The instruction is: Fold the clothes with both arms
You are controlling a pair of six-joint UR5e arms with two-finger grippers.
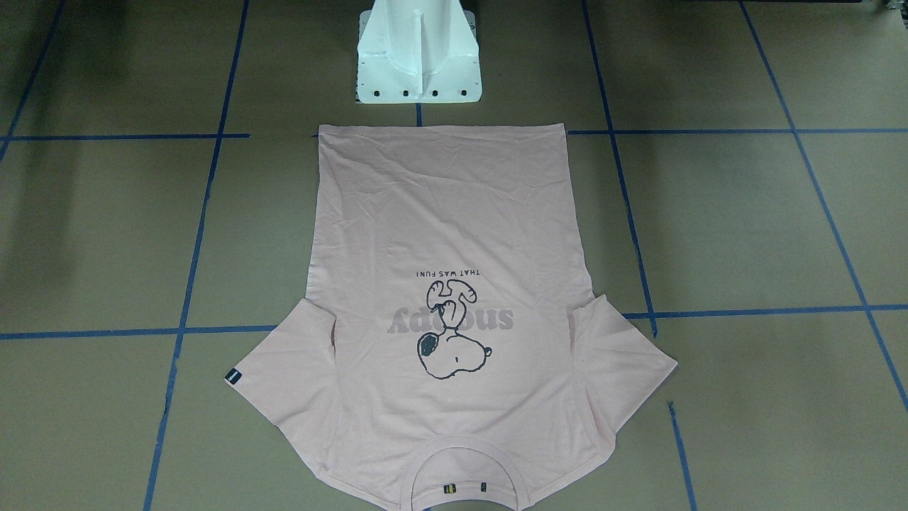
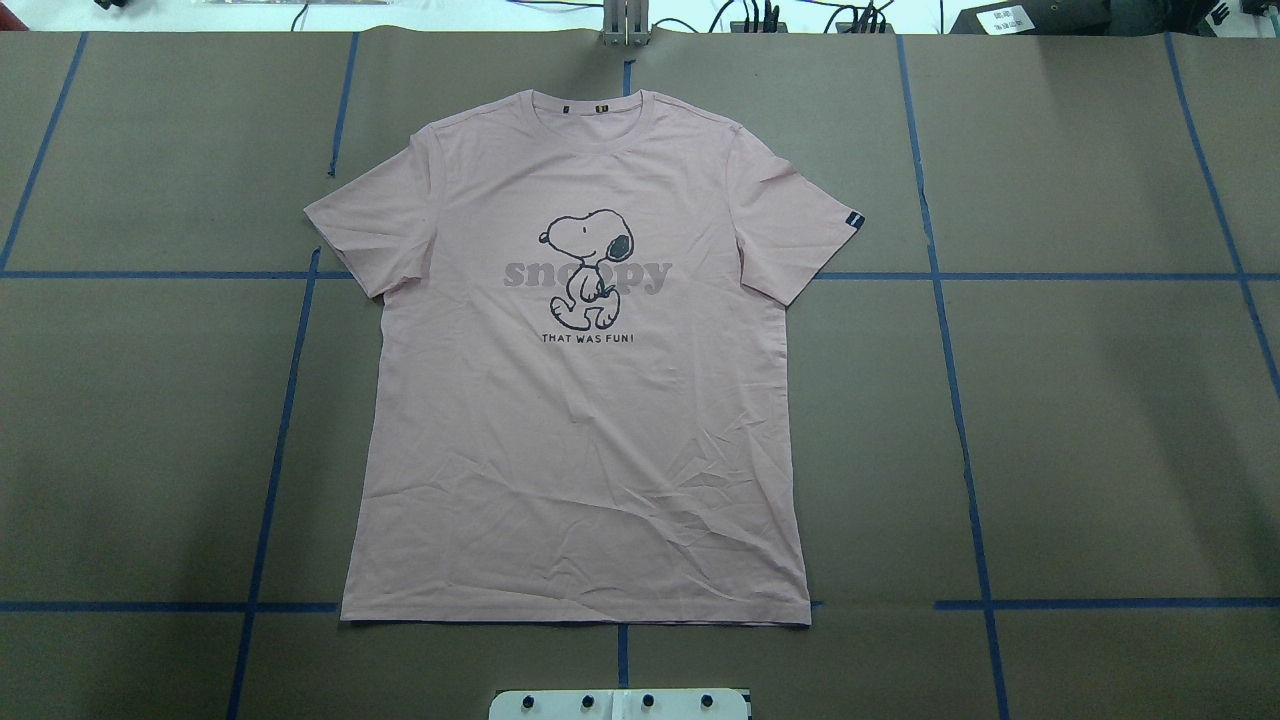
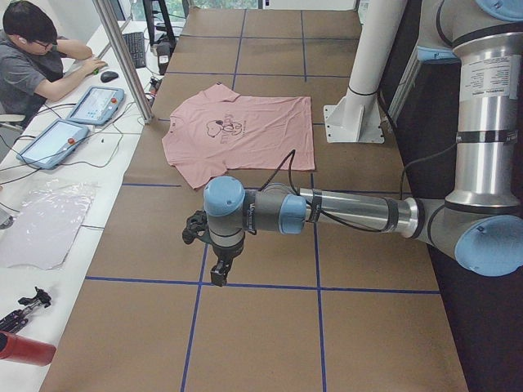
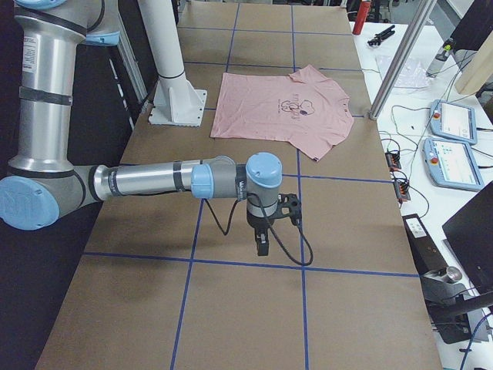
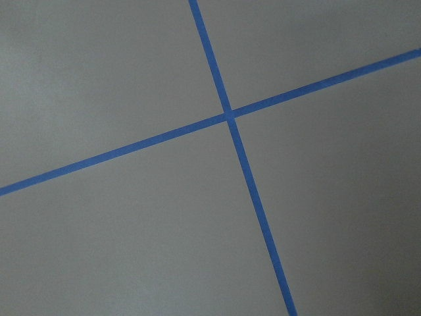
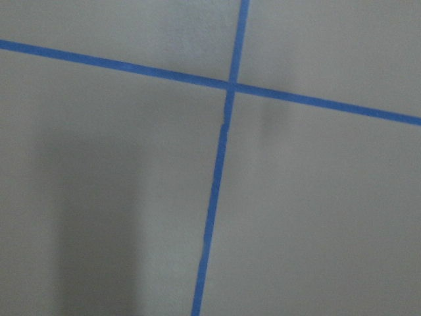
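- The pink T-shirt (image 2: pixel 580 400) is lying flat and face up in the middle of the table (image 2: pixel 1100 420). Both sleeves are spreading out, and the collar is pointing away from the white pedestal (image 1: pixel 418 57).
- The left arm (image 3: pixel 351 212) is reaching over bare table, well apart from the shirt. The left gripper (image 3: pixel 219 273) is pointing down, and I cannot tell how far its claw is parted.
- The right arm (image 4: pixel 154 181) is reaching out at the opposite end. The right gripper (image 4: pixel 262 245) is hanging above the blue tape lines (image 6: pixel 230 85), and I cannot tell its claw's state either.

1 T-shirt (image 2: pixel 580 420), apparently 2 arms (image 3: pixel 351 212)
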